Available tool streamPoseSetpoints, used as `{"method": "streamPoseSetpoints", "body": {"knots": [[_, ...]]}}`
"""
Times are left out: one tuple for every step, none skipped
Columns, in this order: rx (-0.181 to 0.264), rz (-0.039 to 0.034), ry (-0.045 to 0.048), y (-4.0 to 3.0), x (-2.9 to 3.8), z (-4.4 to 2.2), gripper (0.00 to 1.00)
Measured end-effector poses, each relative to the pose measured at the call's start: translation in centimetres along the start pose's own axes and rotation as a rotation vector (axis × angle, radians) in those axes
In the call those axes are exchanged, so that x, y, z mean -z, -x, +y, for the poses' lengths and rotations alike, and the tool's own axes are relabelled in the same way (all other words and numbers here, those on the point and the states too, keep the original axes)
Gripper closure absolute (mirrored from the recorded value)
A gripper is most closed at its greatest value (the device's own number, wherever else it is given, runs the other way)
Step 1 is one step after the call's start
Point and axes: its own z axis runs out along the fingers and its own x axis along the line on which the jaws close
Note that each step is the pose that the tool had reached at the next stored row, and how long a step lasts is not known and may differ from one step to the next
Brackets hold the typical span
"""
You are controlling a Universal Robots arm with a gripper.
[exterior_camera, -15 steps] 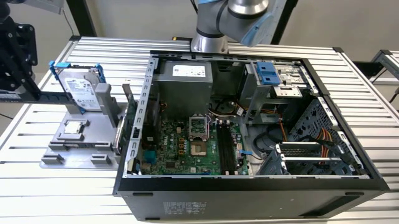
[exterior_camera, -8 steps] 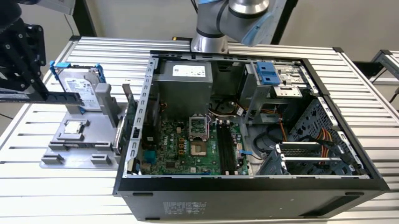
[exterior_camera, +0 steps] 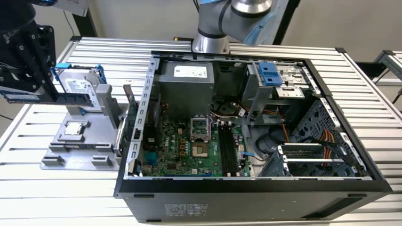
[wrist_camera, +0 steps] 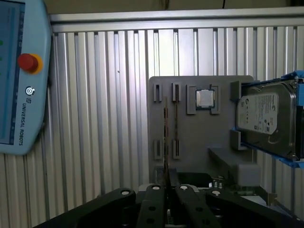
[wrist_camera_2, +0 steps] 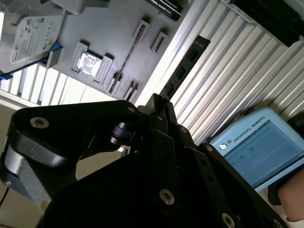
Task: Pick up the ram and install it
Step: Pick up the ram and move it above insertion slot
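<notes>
My black gripper [exterior_camera: 49, 94] is at the exterior view's left, above the grey holder [exterior_camera: 82, 153], and is shut on the ram [exterior_camera: 28, 97]. The ram is a long dark stick held level, sticking out to both sides of the fingers. In the first wrist view the ram [wrist_camera: 166, 137] shows edge-on as a thin line rising from between the fingertips [wrist_camera: 156, 190] over the holder [wrist_camera: 199, 142]. In the second wrist view the ram [wrist_camera_2: 187, 61] reaches out past the gripper [wrist_camera_2: 159, 102] over the ribbed table. The motherboard's long memory slots [exterior_camera: 227, 150] lie inside the open computer case [exterior_camera: 251, 188].
A silver hard drive in a blue frame [exterior_camera: 78, 84] stands on the holder, and a processor chip [exterior_camera: 74, 128] lies on it. A green card with a metal bracket [exterior_camera: 131, 117] stands by the case wall. A blue teach pendant [wrist_camera: 19, 76] is held by a person.
</notes>
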Motion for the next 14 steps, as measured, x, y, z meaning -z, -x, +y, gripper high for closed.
{"method": "streamPoseSetpoints", "body": {"knots": [[0.000, -0.0001, 0.0001, 0.00, 0.00, -0.05, 1.00], [0.000, -0.0001, 0.0002, 0.00, 0.00, -0.05, 1.00], [0.000, 0.0000, 0.0002, 0.00, 0.00, -0.05, 1.00], [0.000, 0.0000, 0.0002, 0.00, 0.00, -0.05, 1.00], [0.000, -0.0001, 0.0002, 0.00, 0.00, -0.05, 1.00], [0.000, 0.0000, 0.0004, 0.00, 0.01, -0.08, 1.00], [0.001, 0.0000, 0.0003, 0.01, 0.01, -0.17, 1.00], [0.000, 0.0001, 0.0004, 0.01, 0.01, -0.30, 1.00], [0.000, 0.0000, 0.0003, 0.02, 0.00, -0.44, 1.00], [0.000, 0.0000, 0.0003, 0.03, 0.01, -0.60, 1.00], [0.000, 0.0000, 0.0004, 0.03, 0.01, -0.77, 1.00], [0.000, 0.0000, 0.0004, 0.04, 0.01, -0.94, 1.00], [0.000, 0.0000, 0.0005, 0.05, 0.01, -1.11, 1.00], [0.000, 0.0000, 0.0005, 0.05, 0.01, -1.28, 1.00]]}}
